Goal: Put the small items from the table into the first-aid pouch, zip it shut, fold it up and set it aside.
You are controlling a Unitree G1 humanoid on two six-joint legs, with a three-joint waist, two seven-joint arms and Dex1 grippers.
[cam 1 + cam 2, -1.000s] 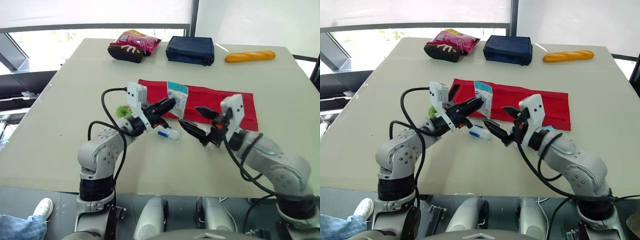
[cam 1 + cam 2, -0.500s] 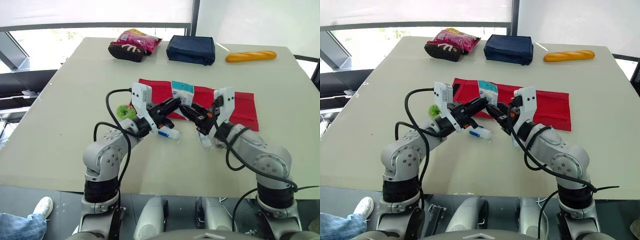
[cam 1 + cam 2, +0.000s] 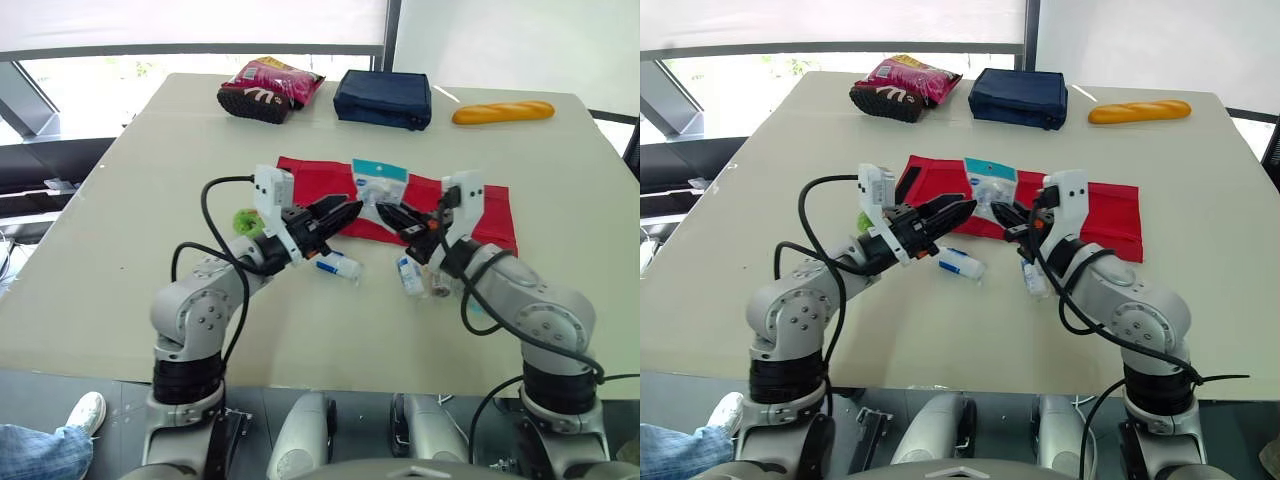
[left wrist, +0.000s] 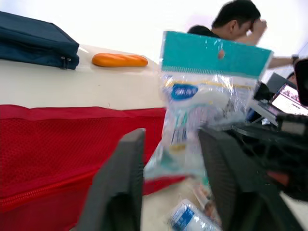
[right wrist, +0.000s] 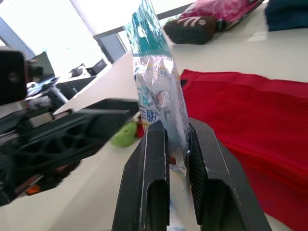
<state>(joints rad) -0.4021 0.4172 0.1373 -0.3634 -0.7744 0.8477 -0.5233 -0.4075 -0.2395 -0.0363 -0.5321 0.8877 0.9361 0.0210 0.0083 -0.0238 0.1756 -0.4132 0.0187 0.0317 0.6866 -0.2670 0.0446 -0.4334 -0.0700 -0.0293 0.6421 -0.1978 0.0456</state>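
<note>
1 packet (image 3: 378, 184) pinched in right hand (image 3: 388, 211); left hand (image 3: 343, 212) released, should spread red pouch (image 3: 486, 212) mouth so packet slides in flat.

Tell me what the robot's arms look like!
The left arm and right arm are silvery grey with round, chunky joints. Black cables loop loosely along both. Each wrist carries a white box, and the jaws are black and pointed.
</note>
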